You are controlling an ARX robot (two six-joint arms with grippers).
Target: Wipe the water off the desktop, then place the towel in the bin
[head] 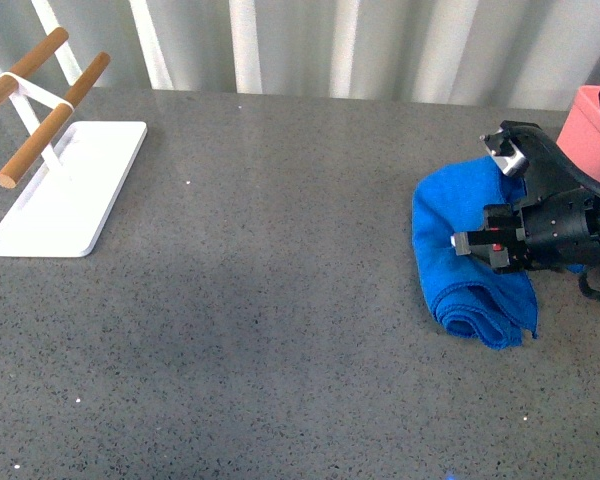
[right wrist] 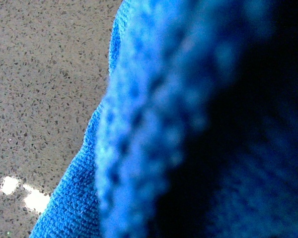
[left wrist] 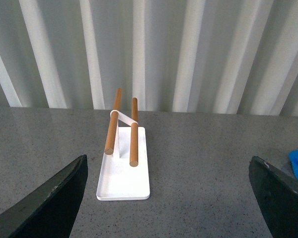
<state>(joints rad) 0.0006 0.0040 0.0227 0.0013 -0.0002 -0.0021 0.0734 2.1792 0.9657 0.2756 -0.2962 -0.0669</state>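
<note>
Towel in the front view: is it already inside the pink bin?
No, the towel lies crumpled on the desktop, outside the bin.

A flat white tray bearing two wooden rods stands near a ribbed wall.

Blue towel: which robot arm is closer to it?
Right. The right gripper is right up against the towel. The left gripper hangs open farther away, facing the white tray, with the towel only at its view's edge.
</note>
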